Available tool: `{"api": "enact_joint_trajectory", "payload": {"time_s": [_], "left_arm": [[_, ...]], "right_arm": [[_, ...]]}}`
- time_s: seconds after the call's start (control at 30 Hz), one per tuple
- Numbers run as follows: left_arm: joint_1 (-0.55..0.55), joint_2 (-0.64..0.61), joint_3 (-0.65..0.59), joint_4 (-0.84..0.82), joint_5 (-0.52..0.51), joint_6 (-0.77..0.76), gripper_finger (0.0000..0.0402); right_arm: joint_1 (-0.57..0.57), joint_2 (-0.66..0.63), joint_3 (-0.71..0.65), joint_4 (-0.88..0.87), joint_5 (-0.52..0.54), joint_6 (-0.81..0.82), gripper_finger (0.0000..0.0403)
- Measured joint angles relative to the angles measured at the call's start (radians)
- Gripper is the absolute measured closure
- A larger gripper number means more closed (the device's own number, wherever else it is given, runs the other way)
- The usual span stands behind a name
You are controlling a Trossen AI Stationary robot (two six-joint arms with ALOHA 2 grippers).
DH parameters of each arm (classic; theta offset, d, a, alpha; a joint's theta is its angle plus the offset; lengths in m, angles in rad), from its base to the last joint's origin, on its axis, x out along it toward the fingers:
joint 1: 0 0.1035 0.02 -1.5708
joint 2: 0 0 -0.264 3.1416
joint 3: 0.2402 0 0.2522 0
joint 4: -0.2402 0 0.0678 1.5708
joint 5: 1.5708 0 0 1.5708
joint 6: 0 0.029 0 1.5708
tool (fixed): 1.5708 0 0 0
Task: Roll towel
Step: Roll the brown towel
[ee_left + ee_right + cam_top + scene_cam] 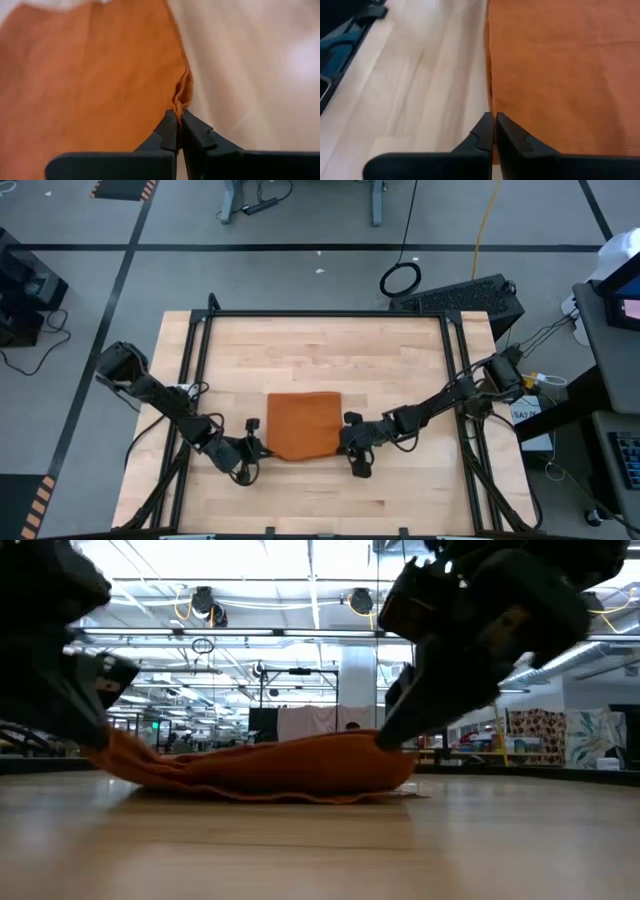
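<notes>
Wooden table (pixel 320 500) is carrying the towel (pixel 304 425) flat at its middle, and I am clamping both near corners: left gripper (pixel 257 442) clenched on the left corner, right gripper (pixel 350 442) clenched on the right. Both arms are reaching low and inward; I am judging that lifting both corners evenly and turning them toward the far edge should keep the roll straight.

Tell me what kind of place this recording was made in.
Probably a large robotics lab or workshop: a pale wooden worktable in a black frame on grey concrete floor, rows of ceiling strip lights, other workstations behind.
</notes>
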Motion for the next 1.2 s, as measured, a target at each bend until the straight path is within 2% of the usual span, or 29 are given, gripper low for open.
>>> {"api": "enact_joint_trajectory", "payload": {"time_s": [0.1,0.37,0.5,0.6,0.77,0.97,1.2], "left_arm": [[0.002,0.002,-0.008,-0.062,-0.007,-0.051,0.0391],[0.001,0.001,-0.035,0.004,-0.014,-0.062,0.0392],[0.002,0.001,-0.068,0.012,-0.047,-0.105,0.0392],[0.010,0.001,-0.107,0.009,-0.067,-0.199,0.0392],[0.009,-0.001,-0.155,0.042,-0.092,-0.328,0.0392],[0.009,0.000,-0.163,0.062,-0.093,-0.343,0.0391],[0.009,0.000,-0.163,0.057,-0.093,-0.343,0.0383]], "right_arm": [[-0.017,0.002,0.000,-0.014,0.003,-0.014,0.0399],[-0.023,0.006,0.000,0.010,0.002,-0.010,0.0399],[-0.014,0.006,0.000,0.012,0.072,-0.021,0.0392],[0.006,0.006,0.000,0.013,0.146,-0.093,0.0369],[0.075,0.006,0.000,0.018,0.255,-0.251,0.0307],[0.121,0.015,-0.001,0.075,0.386,-0.163,0.0239],[0.119,0.141,-0.001,0.212,0.420,-0.171,0.0202]]}}
